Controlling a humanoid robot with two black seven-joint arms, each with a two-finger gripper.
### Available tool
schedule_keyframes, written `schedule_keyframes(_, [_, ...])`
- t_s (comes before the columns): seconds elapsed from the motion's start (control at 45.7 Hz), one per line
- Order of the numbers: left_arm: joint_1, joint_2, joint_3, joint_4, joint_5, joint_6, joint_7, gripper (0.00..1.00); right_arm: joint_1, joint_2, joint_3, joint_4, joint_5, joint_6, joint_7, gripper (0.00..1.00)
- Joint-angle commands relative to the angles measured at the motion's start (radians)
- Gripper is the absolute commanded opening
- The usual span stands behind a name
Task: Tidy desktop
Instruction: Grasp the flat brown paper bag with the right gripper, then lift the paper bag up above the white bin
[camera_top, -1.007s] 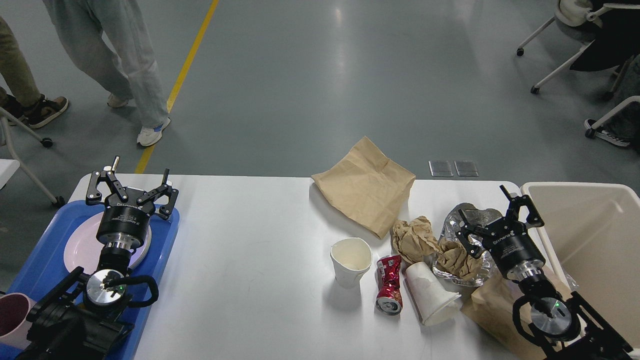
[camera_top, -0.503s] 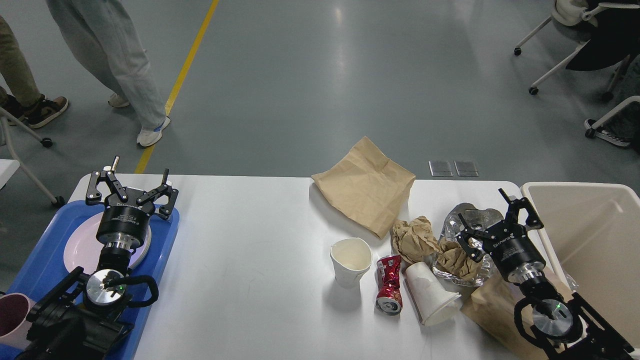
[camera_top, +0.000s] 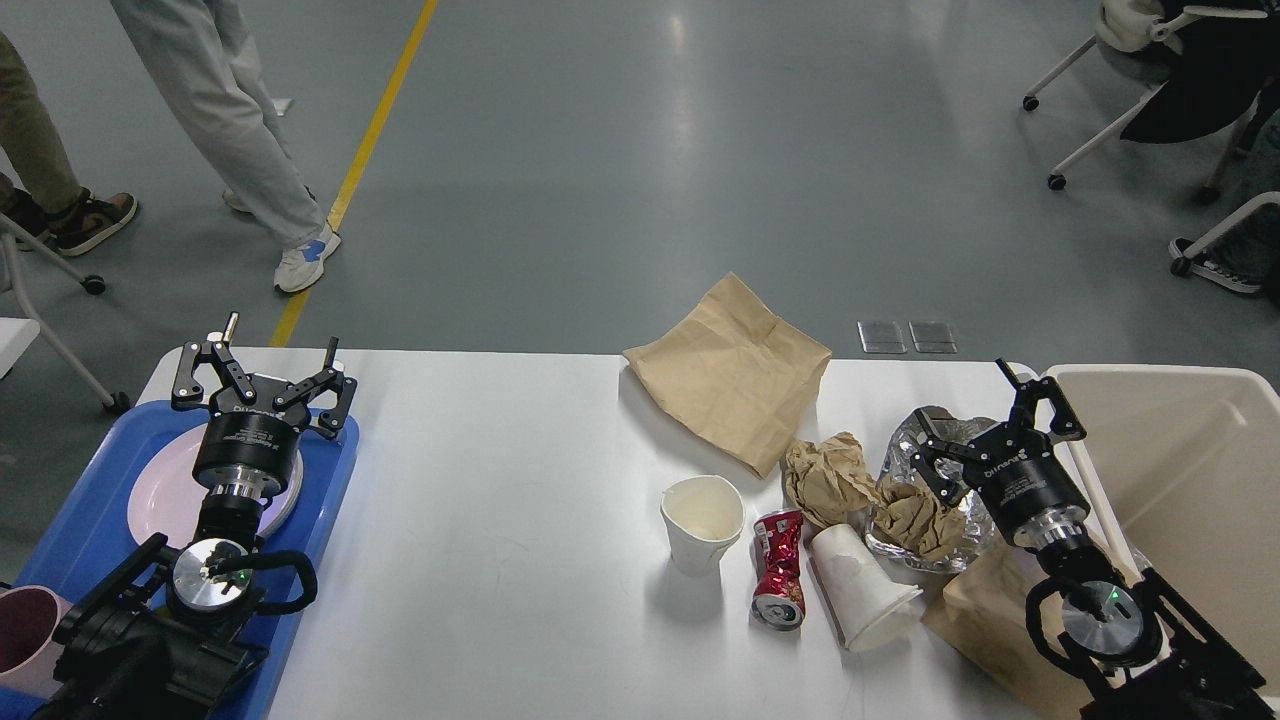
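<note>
Right claw spread, prob. above foil wrapper, desktop.

The pink cup is getting cut off by the left edge. The left arm is hiding part of the pink plate. The right arm is covering part of a brown paper bag. The beige bin is running off the right edge.

An indoor lab or workshop hall: polished grey concrete floor with a yellow lane line, wheeled office chairs, and people standing near a white desktop.
</note>
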Motion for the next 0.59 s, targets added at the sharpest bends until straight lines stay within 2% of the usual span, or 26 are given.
schedule_keyframes(0.0, [0.0,0.0,0.0,0.0,0.0,0.001,0.0,0.96,0.023,-0.003,-0.001,-0.002,0.0,-0.009,-0.001,1.0])
schedule_keyframes(0.175, [0.0,0.0,0.0,0.0,0.0,0.001,0.0,0.96,0.072,-0.052,-0.012,-0.003,-0.003,-0.01,-0.008,1.0])
schedule_keyframes(0.285, [0.0,0.0,0.0,0.0,0.0,0.001,0.0,0.96,0.12,-0.134,-0.127,-0.005,-0.003,-0.015,-0.008,1.0])
schedule_keyframes(0.438, [0.0,-0.001,0.0,0.0,0.0,0.001,0.0,0.96,0.23,-0.334,-0.482,0.003,0.011,0.008,0.002,1.0])
schedule_keyframes(0.569, [0.0,-0.001,0.0,0.0,0.0,0.001,0.0,0.96,0.466,-0.483,-0.909,0.003,0.012,0.008,0.002,1.0])
